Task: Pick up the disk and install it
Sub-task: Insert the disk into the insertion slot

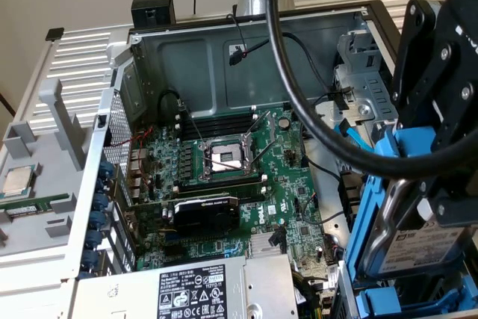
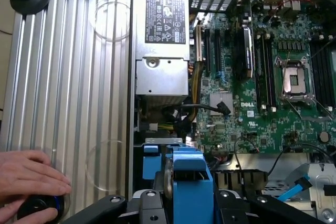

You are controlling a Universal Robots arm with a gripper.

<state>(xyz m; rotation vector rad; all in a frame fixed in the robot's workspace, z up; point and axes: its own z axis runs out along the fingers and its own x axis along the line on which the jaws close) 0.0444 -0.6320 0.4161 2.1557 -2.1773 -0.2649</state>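
An open computer case (image 1: 224, 57) lies on a ribbed metal worktop (image 2: 68, 103). At the exterior view's right, the gripper (image 2: 191, 205) holds the disk (image 1: 427, 248), its jaws pinching the blue carrier from both sides. The disk hangs on edge over the case's corner, beside the green motherboard (image 1: 291, 184). A person's hand (image 2: 29, 179) rests on a black knob (image 2: 39, 209) on the worktop.

Bright, even light, soft shadows, mild glare.

We see the gripper (image 1: 432, 160) holding the disk (image 1: 418, 248) on edge beside the motherboard (image 1: 239, 177), at the exterior view's right.
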